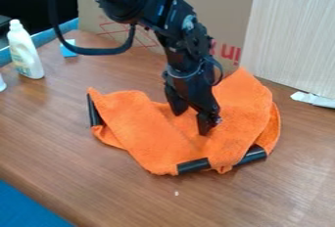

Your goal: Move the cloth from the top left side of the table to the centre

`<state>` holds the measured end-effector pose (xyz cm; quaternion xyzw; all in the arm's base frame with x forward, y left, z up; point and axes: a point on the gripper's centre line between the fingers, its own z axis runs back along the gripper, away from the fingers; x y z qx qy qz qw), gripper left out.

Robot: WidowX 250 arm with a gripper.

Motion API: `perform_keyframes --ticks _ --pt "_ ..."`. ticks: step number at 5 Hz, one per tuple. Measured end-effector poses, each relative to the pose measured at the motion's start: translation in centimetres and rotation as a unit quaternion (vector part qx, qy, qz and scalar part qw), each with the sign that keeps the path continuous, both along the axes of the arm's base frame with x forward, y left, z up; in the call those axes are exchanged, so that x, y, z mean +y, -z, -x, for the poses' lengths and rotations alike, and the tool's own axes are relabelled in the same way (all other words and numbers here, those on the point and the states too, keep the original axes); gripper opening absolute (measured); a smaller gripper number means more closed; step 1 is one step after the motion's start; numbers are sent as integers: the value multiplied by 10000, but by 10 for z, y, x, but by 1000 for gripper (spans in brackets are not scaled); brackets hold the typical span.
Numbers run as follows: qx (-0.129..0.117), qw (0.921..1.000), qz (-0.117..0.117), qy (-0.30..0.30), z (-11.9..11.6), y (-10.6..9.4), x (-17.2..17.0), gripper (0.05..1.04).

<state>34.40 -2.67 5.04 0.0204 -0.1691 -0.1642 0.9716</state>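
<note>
The gripper [192,122] points down at the orange cloth [147,138], its fingers apart, and the cloth lies rumpled around the table's [118,187] centre.

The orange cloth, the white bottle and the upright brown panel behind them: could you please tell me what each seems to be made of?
The cloth looks like soft, matte fabric, perhaps microfibre, with its fuzzy surface and loose folds. The bottle is probably smooth plastic, judging by its moulded neck and cap. The brown panel seems to be matte cardboard, flat and printed in red.
</note>
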Motion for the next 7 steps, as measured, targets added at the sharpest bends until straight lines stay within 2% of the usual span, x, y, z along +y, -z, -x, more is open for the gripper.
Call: perform_keyframes --ticks 1,3,4,5,6,7 --pt "38 10000 -50 -28 12 0 16 1000" --pt "236 9997 4 -60 45 0 61 999" --pt "345 9993 -21 -148 59 -1 64 999" --pt "272 9984 342 -370 64 -21 65 999" --pt "-57 9959 727 -532 60 -61 66 999" --pt "-356 9937 850 -637 65 -92 77 999"
